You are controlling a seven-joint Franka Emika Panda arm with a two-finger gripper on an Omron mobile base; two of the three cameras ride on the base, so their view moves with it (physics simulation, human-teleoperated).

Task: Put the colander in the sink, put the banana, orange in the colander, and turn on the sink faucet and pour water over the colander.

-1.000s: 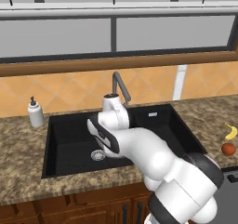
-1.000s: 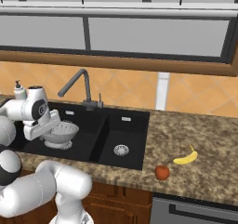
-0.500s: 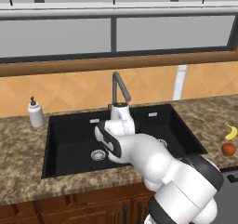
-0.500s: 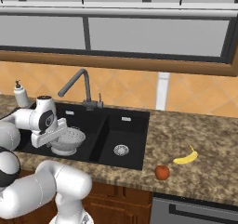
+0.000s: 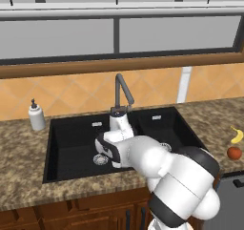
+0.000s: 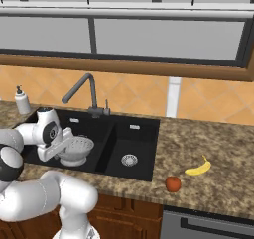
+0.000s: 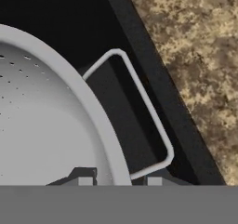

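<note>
The silvery colander (image 6: 79, 148) sits low in the larger, left basin of the black sink (image 6: 74, 123). My gripper (image 6: 63, 143) is shut on its near rim. In the hand view the colander (image 7: 42, 111) bulges at the left with its wire handle (image 7: 148, 107) looping beside it, and the rim runs down between the tips of the gripper (image 7: 118, 180). In the left base view my arm covers the colander above the sink (image 5: 71, 133). The banana (image 6: 198, 167) (image 5: 236, 134) and orange (image 6: 172, 184) (image 5: 233, 153) lie on the counter right of the sink. The faucet (image 6: 82, 87) (image 5: 121, 88) stands behind the basins.
A white soap dispenser (image 6: 22, 100) (image 5: 36, 117) stands on the counter left of the sink. The smaller right basin (image 6: 130, 158) holds just its steel drain. Speckled granite counter (image 6: 218, 149) stretches right, with a dark appliance front (image 6: 208, 225) below its edge.
The arm has carried the colander a little to the right and lower into the larger basin. The gripper has stayed shut on the rim.
</note>
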